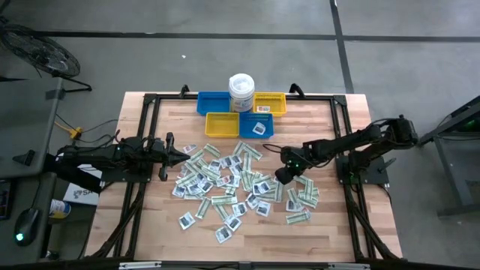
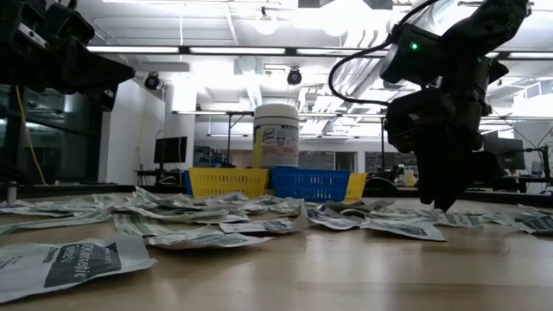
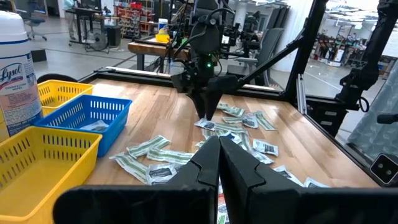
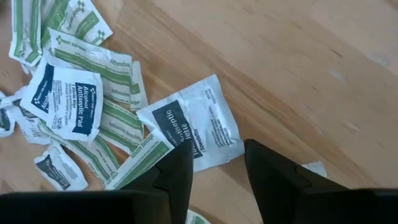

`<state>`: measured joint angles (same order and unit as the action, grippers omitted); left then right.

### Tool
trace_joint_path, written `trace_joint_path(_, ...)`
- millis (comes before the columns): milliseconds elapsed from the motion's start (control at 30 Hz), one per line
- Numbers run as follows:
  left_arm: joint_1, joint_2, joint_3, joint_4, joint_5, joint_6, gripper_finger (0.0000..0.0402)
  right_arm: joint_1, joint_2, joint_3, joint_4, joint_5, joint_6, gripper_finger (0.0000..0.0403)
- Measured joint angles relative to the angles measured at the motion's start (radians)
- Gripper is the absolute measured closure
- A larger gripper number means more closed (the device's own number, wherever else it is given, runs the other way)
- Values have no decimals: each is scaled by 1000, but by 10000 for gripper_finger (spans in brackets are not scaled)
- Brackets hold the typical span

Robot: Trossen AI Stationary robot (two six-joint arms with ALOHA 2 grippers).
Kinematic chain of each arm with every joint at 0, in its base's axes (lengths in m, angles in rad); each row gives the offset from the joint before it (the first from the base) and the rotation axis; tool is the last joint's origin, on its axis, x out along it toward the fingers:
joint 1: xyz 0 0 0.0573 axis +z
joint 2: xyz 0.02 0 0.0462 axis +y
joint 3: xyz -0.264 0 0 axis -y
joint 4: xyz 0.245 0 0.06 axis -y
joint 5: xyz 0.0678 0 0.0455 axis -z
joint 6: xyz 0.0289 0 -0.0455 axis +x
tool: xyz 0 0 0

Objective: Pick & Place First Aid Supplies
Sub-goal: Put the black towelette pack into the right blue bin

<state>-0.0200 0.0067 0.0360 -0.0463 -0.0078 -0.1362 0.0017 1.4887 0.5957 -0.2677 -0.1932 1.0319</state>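
Ideally the right gripper [image 4: 214,168], fingers apart over a white antiseptic packet [image 4: 193,127], drops straight so both straddle one edge, while the left gripper [image 3: 219,165] waits pressed together.

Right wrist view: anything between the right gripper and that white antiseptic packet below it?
Nothing visible. The right gripper hangs open directly over the white antiseptic packet, which lies on top, overlapping a green-and-white strip.
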Motion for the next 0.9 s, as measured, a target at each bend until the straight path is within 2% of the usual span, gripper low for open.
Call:
trace_joint_path(167, 0, 0, 0, 0, 0, 0, 394, 0, 1, 0, -5, 13, -1, 296)
trace_joint_path(500, 0, 0, 0, 0, 0, 0, 394, -1, 2, -2, -24, 22, -23, 395)
trace_joint_path(733, 0, 0, 0, 0, 0, 0, 394, -1, 1, -3, -16, 16, -30, 402)
trace_joint_path(900, 0, 0, 0, 0, 0, 0, 394, -15, -49, -5, -2, 4, -38, 402)
